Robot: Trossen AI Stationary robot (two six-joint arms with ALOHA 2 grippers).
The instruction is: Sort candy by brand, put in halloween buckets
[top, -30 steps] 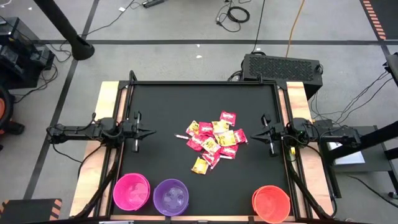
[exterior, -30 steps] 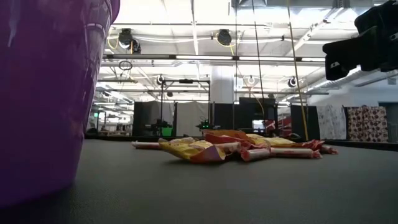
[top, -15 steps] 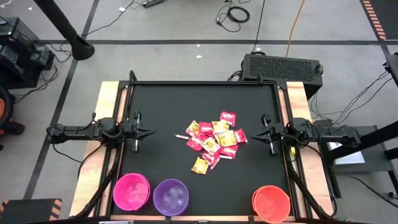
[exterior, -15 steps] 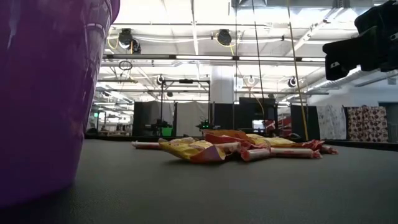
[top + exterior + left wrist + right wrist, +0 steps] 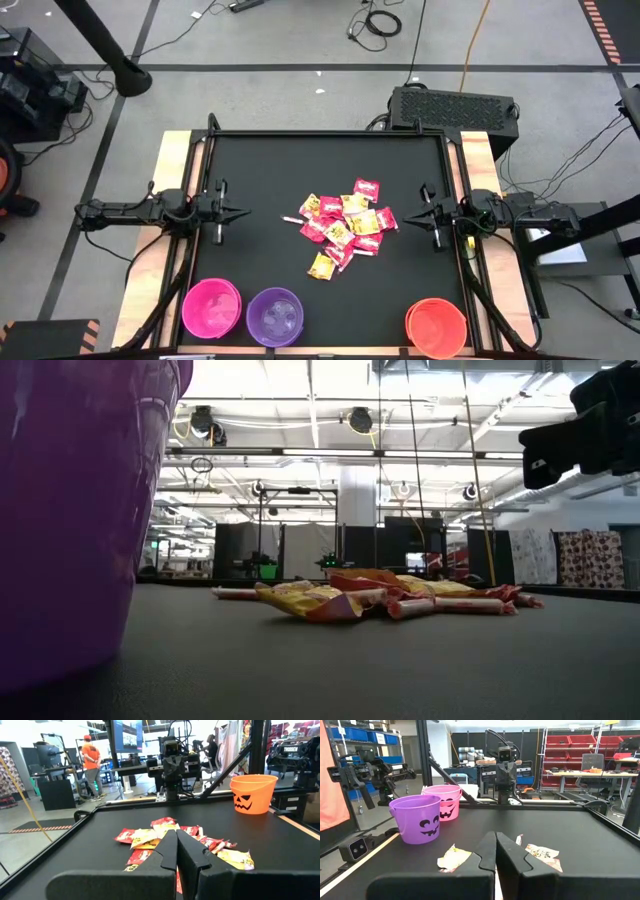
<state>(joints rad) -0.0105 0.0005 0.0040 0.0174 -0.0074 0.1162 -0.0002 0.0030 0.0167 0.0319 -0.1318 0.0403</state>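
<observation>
The candy (image 5: 345,226) lies in a loose pile of red, yellow and pale packets at the table's middle, flat on the black mat; it also shows in the left wrist view (image 5: 165,837) and the low view (image 5: 375,595). The pink bucket (image 5: 211,307), purple bucket (image 5: 274,316) and orange bucket (image 5: 436,326) stand upright along the near edge. My left gripper (image 5: 243,212) hovers shut at the table's left side, pointing at the pile. My right gripper (image 5: 407,214) hovers shut at the right side, also facing the pile.
A raised black frame (image 5: 330,134) runs round the mat. Bare mat lies between the pile and the buckets, and beyond the pile toward the far edge. The purple bucket's wall (image 5: 70,510) fills the low view's left. A person in orange (image 5: 91,765) stands in the room beyond.
</observation>
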